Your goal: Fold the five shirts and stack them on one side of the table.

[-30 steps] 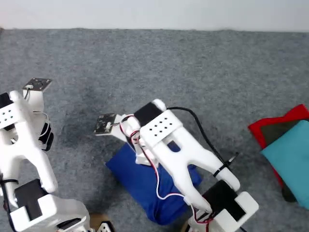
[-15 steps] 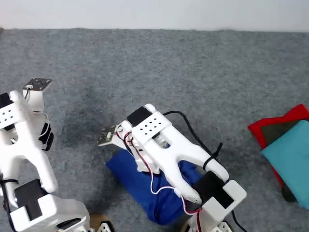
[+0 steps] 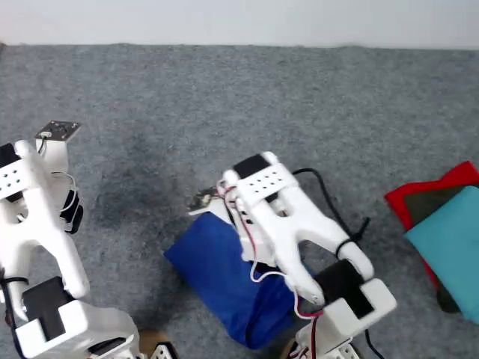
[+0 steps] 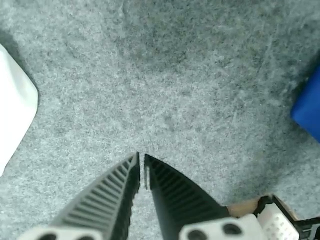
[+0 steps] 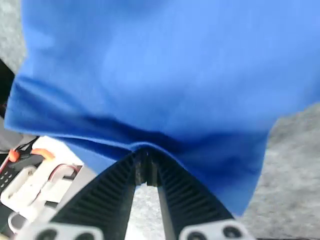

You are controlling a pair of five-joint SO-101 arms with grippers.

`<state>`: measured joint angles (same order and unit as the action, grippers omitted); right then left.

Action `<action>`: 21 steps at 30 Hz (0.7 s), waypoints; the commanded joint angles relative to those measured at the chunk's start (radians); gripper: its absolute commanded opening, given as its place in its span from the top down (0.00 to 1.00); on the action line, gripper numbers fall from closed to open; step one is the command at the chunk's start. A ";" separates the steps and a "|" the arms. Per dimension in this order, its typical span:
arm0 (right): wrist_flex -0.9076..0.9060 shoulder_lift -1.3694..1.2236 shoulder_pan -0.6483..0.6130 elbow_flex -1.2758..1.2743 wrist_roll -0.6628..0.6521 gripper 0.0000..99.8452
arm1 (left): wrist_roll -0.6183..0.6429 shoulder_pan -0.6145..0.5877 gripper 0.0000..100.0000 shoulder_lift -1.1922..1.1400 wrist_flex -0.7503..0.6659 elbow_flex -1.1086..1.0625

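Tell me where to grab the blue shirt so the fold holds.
Likely the thick folded edge at its far corner, where the right gripper hovers shut and empty over it. The blue shirt lies as a compact bundle, so pinching all layers there, low from the far side, should keep it folded.

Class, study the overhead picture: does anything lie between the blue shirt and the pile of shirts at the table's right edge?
Only the right arm and bare grey table separate the blue shirt from the pile. The right tool hovers shut and empty over the shirt's edge, its arm standing over that side.
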<state>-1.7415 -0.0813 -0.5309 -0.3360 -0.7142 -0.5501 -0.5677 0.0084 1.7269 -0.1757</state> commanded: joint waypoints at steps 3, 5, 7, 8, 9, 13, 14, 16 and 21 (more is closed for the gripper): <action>0.044 0.202 0.145 -0.158 -0.080 0.99 | -0.008 -0.002 0.98 0.006 0.026 0.024; 0.036 0.285 0.174 -0.207 -0.103 0.99 | -0.008 -0.002 0.98 0.006 0.026 0.024; 0.036 0.381 0.185 -0.238 -0.106 0.99 | -0.008 -0.002 0.98 0.006 0.026 0.024; 0.036 0.429 0.183 -0.241 -0.103 0.99 | -0.008 -0.002 0.98 0.006 0.026 0.024; 0.036 0.478 0.180 -0.241 -0.103 0.99 | -0.008 -0.002 0.98 0.006 0.026 0.024; 0.036 0.648 0.183 -0.238 -0.101 0.99 | -0.008 -0.002 0.98 0.006 0.026 0.024; 0.035 0.680 0.186 -0.242 -0.094 0.99 | -0.008 0.000 0.98 0.006 0.026 0.024; 0.015 0.716 0.188 -0.242 -0.040 0.98 | -0.008 0.000 0.98 0.006 0.026 0.024; 0.039 0.720 0.186 -0.239 0.092 0.82 | -0.008 0.000 0.98 0.006 0.026 0.010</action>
<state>-1.7231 0.6153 -0.3529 -0.5846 -0.6805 -0.5501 -0.5677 0.0084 1.7269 -0.1757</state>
